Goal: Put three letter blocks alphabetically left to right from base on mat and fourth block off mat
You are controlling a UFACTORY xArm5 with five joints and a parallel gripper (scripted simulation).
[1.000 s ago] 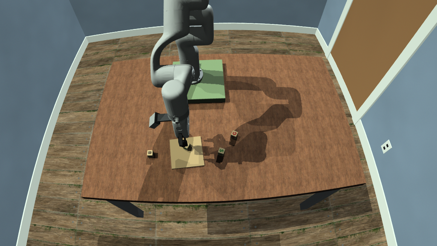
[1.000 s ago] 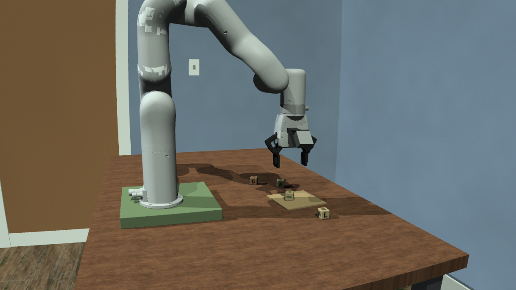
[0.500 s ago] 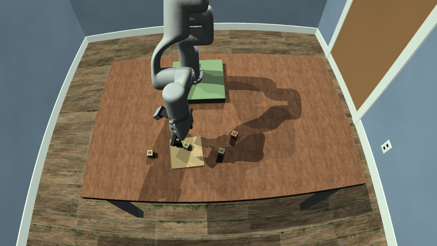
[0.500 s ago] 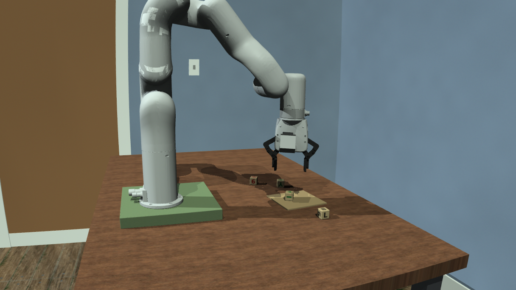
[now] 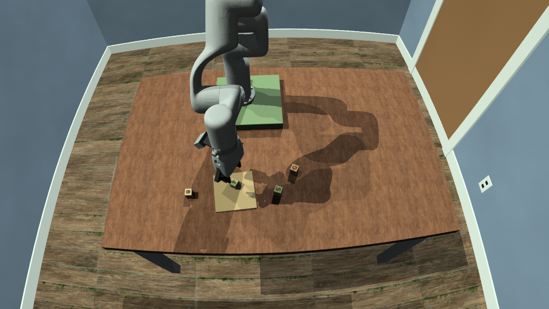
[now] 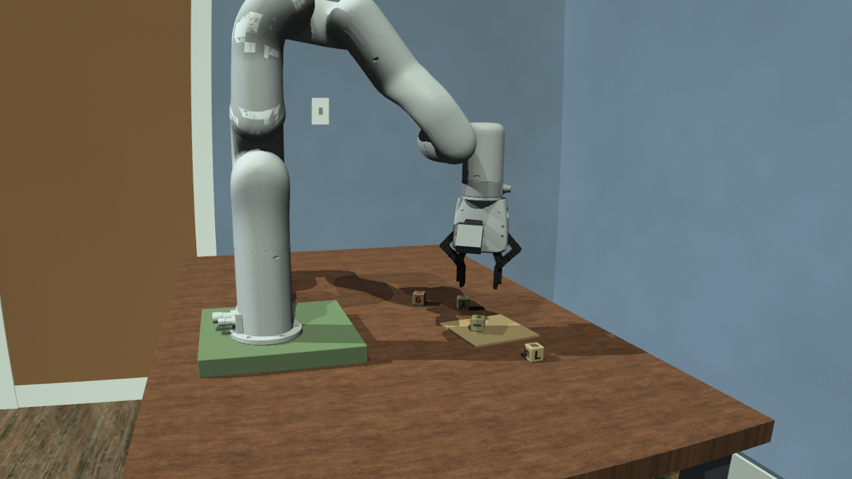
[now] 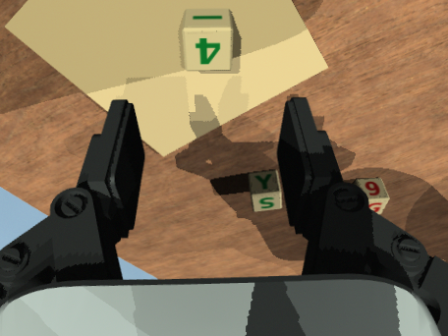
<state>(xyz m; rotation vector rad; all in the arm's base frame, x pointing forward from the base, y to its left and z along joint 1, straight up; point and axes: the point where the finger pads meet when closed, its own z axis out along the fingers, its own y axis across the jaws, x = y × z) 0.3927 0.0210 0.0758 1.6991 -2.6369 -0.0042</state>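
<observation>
The 4 block (image 5: 234, 183) (image 6: 477, 323) (image 7: 207, 48) still needs clearing from the mat (image 5: 234, 201) (image 6: 506, 335) (image 7: 275, 64); B, G and S all await placing. The hand (image 5: 228, 179) (image 6: 478, 286) (image 7: 210, 126) stands apart, apparently empty, above the worktop (image 5: 345, 218) (image 6: 387, 411) (image 7: 162, 221).

The gripper (image 5: 230, 172) (image 6: 478, 287) (image 7: 210, 126) has turned above the tan mat (image 5: 230, 201) (image 6: 506, 336) (image 7: 275, 69) over the past second and sunk slightly nearer to it, its fingers drawn closer together, though still apart. The gray boxy wrist attachment (image 5: 200, 140) (image 6: 469, 235) has swung around with it. In the top view, the green "4" block (image 5: 234, 183) (image 6: 477, 323) (image 7: 207, 48) on the mat, largely hidden by the gripper a second ago, now shows its numeral.
</observation>
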